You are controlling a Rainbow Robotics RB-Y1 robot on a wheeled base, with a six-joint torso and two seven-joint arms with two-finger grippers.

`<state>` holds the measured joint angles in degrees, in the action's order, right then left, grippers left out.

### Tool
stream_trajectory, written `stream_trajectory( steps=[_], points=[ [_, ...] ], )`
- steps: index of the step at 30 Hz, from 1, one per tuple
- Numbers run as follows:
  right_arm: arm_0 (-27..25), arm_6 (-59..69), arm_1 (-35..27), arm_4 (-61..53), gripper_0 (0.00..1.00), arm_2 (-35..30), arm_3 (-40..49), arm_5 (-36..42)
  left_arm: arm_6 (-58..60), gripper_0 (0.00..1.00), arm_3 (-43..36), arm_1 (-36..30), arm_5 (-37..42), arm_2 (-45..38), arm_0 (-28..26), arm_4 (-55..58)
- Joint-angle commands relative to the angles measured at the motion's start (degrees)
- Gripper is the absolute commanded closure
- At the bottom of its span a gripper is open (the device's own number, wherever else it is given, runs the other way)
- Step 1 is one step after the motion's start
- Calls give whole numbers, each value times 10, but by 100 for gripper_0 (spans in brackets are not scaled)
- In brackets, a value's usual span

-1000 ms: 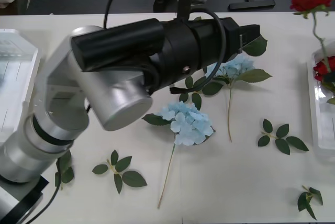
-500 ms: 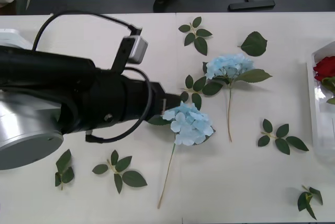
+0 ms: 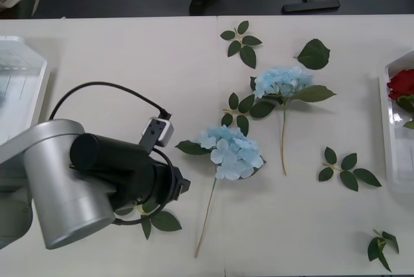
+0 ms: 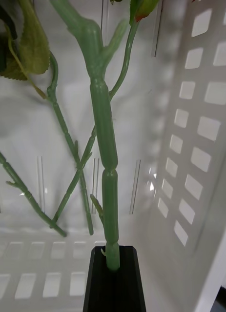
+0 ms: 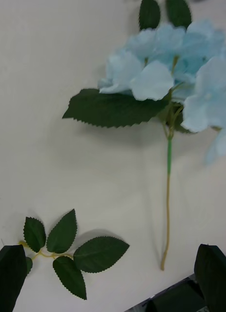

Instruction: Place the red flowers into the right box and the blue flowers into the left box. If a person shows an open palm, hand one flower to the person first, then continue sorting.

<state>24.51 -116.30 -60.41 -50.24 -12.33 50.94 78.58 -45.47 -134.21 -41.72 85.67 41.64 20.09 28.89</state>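
Left gripper (image 5: 110, 278): jaws spread, over worktop (image 3: 97, 50) beside near blue flower (image 3: 231, 152) stem. 2nd blue flower (image 3: 281, 82) lies farther back. Right gripper (image 4: 113, 278): jaws pinching red flower stem (image 4: 105, 146) inside right box (image 4: 191, 146). Red head (image 3: 402, 83) in right box; left box (image 3: 19, 89) at worktop's left edge.

Colours: the two blue flowers (image 3: 231, 152) (image 3: 282, 82) are pale sky blue with thin green stems and dark green leaves. The red flower (image 3: 402, 84) is deep red, sitting in the white right box (image 3: 388, 136). Left box (image 3: 26, 96) is milky white with ribs. Loose leaf sprigs (image 3: 349, 169) are dark green on a cream table (image 3: 129, 57). Left arm (image 3: 71, 183) is silver and black. The right gripper (image 4: 115, 280) has black fingers around a light green stem (image 4: 105, 146).
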Motion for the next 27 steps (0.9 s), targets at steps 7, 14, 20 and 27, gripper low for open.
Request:
stream_trajectory(
  steps=[7, 14, 20, 27],
  points=[
    [-1, -1, 20, 26, 100, 41, 0, -53, -24, 0, 140, 82, -71, 99, 56, -63],
    [-6, -10, 20, 31, 43, 42, 0, -56, -24, 0, 213, 142, -92, 123, 93, -81],
    [-9, -31, 20, 20, 21, 41, 0, -60, -23, 0, 279, 180, -126, 154, 116, -99],
    [-9, -109, 6, -57, 8, 34, 10, -33, -19, 0, 339, 209, -152, 180, 137, -119]
  ],
)
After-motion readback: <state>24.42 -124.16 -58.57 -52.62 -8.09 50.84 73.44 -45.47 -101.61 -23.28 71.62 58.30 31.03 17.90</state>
